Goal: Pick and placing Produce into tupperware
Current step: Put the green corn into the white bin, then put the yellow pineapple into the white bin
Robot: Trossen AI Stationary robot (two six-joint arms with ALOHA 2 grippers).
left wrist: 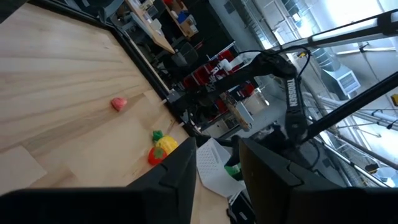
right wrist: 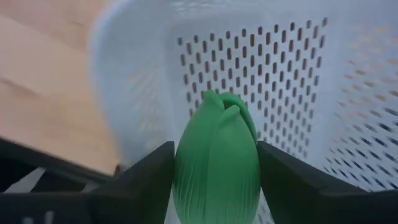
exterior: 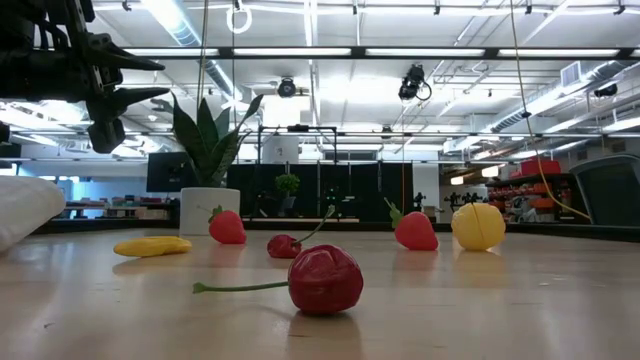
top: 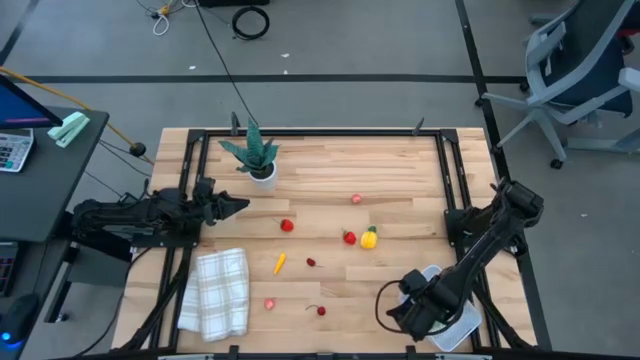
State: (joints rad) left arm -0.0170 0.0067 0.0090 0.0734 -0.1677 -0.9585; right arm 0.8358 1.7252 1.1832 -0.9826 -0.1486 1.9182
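Produce is spread over the middle of the worktop [top: 330, 165]: a yellow pepper [top: 369, 238], a thin orange piece [top: 280, 263], and several small red pieces such as the one at [top: 287, 225]. The tupperware [top: 458, 322] sits at the lower right of the high view. The right gripper [right wrist: 216, 168] is over it, shut on a green oblong piece [right wrist: 216, 158] held just above the perforated floor. The step in hand looks like the placing of this piece. Next, the jaws would need to part so that it drops inside, and then the arm would lift clear. The left gripper [top: 238, 205] waits at the left of the frame, beside the potted plant [top: 255, 155], jaws slightly apart and empty.
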